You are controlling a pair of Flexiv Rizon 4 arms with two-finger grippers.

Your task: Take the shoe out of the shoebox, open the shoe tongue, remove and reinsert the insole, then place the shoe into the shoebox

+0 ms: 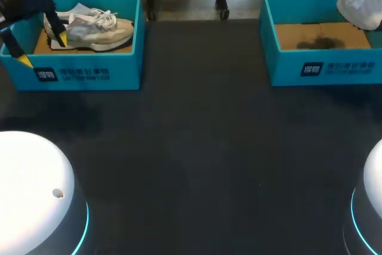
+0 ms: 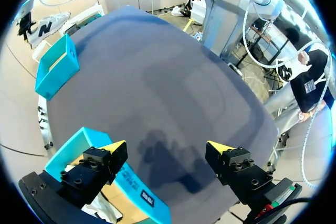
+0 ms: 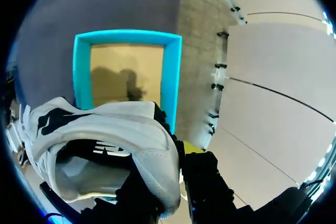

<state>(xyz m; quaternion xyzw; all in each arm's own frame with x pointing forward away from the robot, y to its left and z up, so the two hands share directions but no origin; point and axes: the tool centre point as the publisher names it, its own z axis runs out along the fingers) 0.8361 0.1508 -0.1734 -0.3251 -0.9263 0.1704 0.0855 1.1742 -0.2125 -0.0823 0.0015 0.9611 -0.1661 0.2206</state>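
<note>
A beige and white shoe [image 1: 89, 28] lies in the left teal shoebox [image 1: 89, 73]. My left gripper [image 1: 43, 51] stands open at that box's left end, one fingertip over the shoe's heel, the other outside the wall; nothing sits between its fingers [image 2: 168, 148]. A second white shoe [image 1: 360, 1] hangs over the right teal shoebox [image 1: 322, 67], whose cardboard floor is bare. My right gripper [image 3: 176, 156] is shut on this shoe's [image 3: 105, 129] collar rim, above the open box [image 3: 126, 38].
The dark table top [image 1: 197, 159] spreads between and in front of the two boxes. Round white arm bases [image 1: 30, 189] stand at the near left and near right corners. In the left wrist view the right box [image 2: 55, 66] sits far across the table.
</note>
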